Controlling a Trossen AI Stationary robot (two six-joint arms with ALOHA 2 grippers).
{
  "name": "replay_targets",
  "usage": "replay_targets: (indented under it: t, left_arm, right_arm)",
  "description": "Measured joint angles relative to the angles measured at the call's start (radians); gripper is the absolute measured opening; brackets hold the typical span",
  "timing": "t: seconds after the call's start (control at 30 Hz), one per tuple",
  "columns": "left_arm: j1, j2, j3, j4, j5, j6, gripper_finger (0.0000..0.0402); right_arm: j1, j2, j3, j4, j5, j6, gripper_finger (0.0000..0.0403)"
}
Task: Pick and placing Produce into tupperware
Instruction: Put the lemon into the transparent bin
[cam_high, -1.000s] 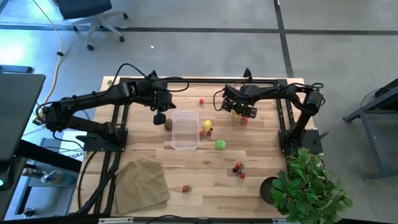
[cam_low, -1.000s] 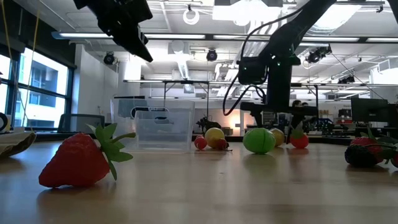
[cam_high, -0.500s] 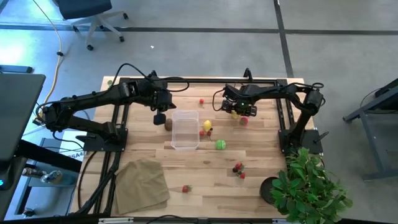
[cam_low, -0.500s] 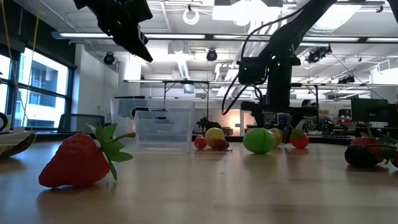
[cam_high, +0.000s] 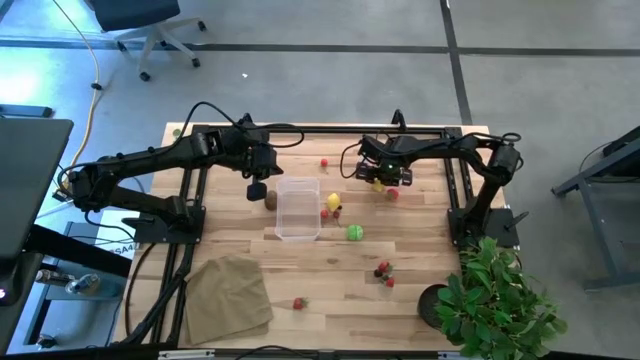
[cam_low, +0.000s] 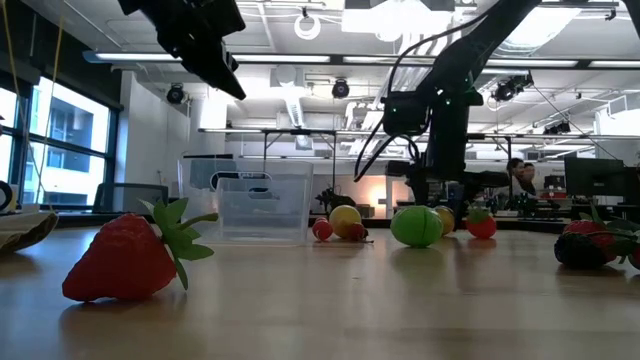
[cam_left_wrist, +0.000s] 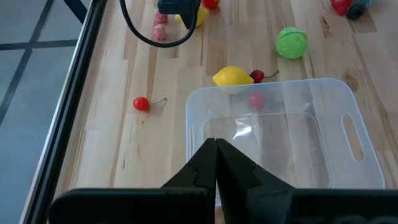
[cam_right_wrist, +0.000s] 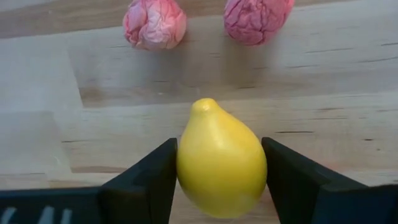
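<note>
Right fingers (cam_right_wrist: 292, 180) closed in, gripping lemon (cam_right_wrist: 221, 159).

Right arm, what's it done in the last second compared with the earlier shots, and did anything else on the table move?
The right gripper has drawn its fingers in around the yellow lemon on the table; both fingers now sit against its sides. The left gripper stayed shut above the tupperware. The other fruit kept their places.

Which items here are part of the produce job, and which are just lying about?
Job: lemon between the right gripper fingers; tupperware; second lemon; green ball; strawberry.
Lying about: tan cloth; potted plant.
</note>
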Motion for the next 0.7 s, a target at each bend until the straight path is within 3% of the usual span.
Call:
replay_targets:
  t: [0.33, 0.7]
  left_arm:
    - [0.0, 0.0, 0.0, 0.0, 0.0, 0.0, 0.0001]
    - [0.0, 0.0, 0.0, 0.0, 0.0, 0.0, 0.0001]
  right_arm:
    - [0.003, 0.001, 0.0, 0.014, -0.011, -0.033, 0.0192]
    - [0.016, 0.004, 0.0, 0.097, -0.017, -0.249, 0.0193]
